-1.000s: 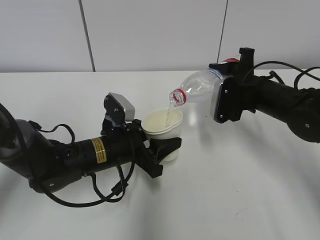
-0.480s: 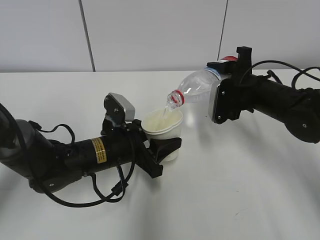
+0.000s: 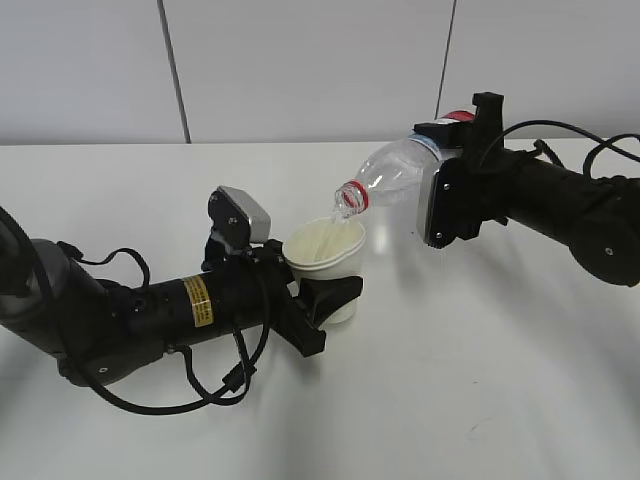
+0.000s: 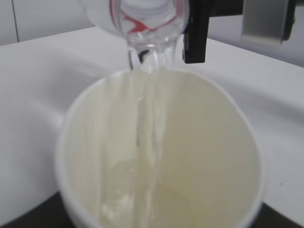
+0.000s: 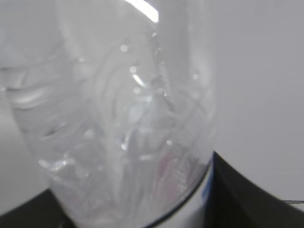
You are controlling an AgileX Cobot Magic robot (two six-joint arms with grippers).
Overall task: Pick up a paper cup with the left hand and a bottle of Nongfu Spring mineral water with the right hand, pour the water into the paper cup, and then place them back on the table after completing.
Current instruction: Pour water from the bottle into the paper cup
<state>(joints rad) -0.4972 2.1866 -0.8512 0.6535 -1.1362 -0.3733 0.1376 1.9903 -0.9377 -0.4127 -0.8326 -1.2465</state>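
Here the water [image 4: 149, 142] runs in a thin clear stream from the mouth of the bottle [image 3: 392, 178] into the paper cup [image 3: 325, 250], which sits near the middle of the table [image 3: 480, 380], a little to the left. The bottle lies to the upper right of the cup. Its long axis slopes down to the left, so the mouth with its red ring hangs just above the cup's far right rim and the base points up and right. That slope is what the coming move turns on: by my reading, the pour ends only when the right hand [image 3: 450, 195] tips the bottle back upright, while the left hand [image 3: 320, 295] keeps the cup steady.

The left hand has its jaws closed around the cup's lower wall. The right hand grips the bottle round its body near the label. Each arm is nearer its own object; the cup stays on the left arm's side.

The view from the left wrist looks at a slant into the cup and shows the stream striking the inside and little water pooled at the bottom, which the outside camera cannot show. The right wrist camera shows only the blurred bottle wall [image 5: 118, 123] close up, with droplets inside.
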